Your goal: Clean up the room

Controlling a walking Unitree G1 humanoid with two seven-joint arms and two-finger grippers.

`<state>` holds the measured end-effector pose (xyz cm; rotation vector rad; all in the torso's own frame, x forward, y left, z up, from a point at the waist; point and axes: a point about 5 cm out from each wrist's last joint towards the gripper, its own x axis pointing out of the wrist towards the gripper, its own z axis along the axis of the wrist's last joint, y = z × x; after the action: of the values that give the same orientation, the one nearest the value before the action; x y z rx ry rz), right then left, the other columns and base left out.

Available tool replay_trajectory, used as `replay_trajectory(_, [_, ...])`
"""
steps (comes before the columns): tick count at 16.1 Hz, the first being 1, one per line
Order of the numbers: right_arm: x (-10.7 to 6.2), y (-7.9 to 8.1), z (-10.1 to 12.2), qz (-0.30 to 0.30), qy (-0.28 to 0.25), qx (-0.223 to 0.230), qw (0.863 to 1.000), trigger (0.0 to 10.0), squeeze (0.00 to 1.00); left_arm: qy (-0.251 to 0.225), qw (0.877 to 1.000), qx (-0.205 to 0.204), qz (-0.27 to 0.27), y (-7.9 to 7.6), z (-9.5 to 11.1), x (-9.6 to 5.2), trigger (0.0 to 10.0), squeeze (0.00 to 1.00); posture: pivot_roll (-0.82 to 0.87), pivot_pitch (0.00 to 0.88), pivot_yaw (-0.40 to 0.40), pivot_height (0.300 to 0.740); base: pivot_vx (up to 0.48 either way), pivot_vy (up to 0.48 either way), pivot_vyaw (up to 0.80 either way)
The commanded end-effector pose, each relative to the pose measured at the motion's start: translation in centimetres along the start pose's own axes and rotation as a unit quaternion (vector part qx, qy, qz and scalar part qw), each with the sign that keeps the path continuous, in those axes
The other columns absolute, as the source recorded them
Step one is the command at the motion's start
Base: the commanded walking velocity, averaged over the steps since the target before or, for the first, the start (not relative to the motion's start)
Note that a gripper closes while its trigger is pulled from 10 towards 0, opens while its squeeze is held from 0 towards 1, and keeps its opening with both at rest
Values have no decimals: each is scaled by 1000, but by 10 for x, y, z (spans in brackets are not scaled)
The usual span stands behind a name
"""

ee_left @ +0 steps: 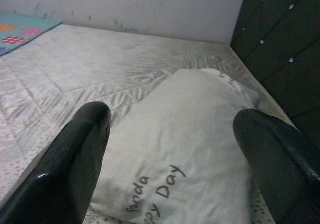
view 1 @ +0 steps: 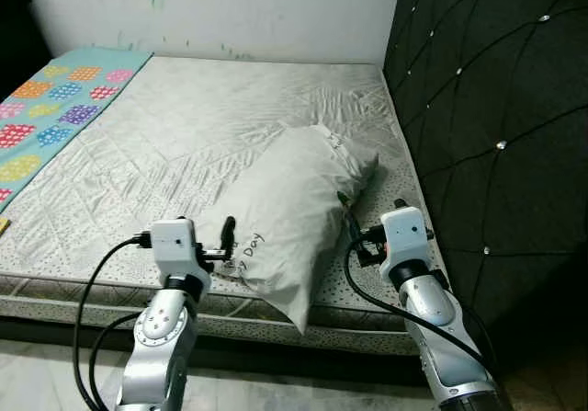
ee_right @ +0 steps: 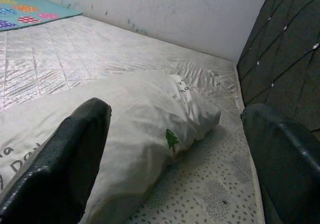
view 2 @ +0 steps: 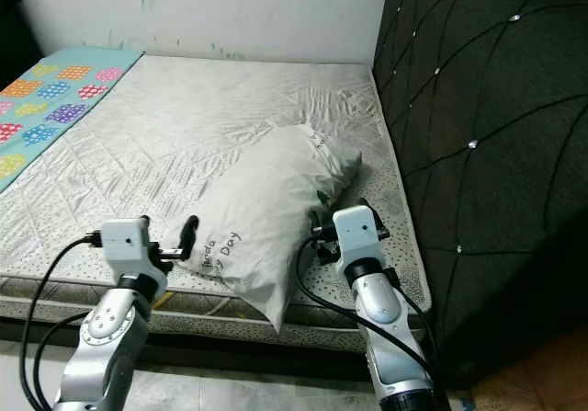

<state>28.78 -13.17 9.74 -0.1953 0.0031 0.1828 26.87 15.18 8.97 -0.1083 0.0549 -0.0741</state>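
Grey-white pillow (view 1: 294, 213) lies between my two grippers on the mattress (view 1: 184, 126). Left gripper (ee_left: 175, 149) and right gripper (ee_right: 175, 149) both spread wide, gripping nothing. Best to close in evenly from both sides. Printing beside my left fingers (view 1: 228, 232) reads "Panda… Day".

The pillow (view 1: 294, 213) has writing at its near end, but the left gripper (view 1: 227, 242) covers part of it, so I only get "Panda" and "…ppy Day" for sure. Its near corner hangs past the mattress (view 1: 184, 126) edge toward 6 o'clock. The colourful blanket (view 1: 50, 108) is cut off at 9 o'clock. The little green mark (ee_right: 171, 139) on the pillow is a tree.
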Motion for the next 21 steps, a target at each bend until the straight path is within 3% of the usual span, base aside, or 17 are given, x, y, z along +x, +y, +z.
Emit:
replay_trajectory(1, [-1, 0, 0, 1, 2, 2, 1000, 10000, 0, -4, 1000, 2, -6, -1, 2, 0, 10000, 0, -133, 0, 1, 740, 0, 0, 0])
replay_trajectory(8, [0, -1, -1, 0, 7, 1, 1000, 10000, 0, -9, 1000, -7, -28, -3, 3, 0, 10000, 0, -133, 0, 2, 740, 0, 0, 0])
replay_trajectory(21, [0, -1, -4, 0, 13, -1, 1000, 10000, 0, -6, 999, -15, -43, -8, 1, 0, 10000, 0, -137, 0, 2, 740, 298, 0, 0])
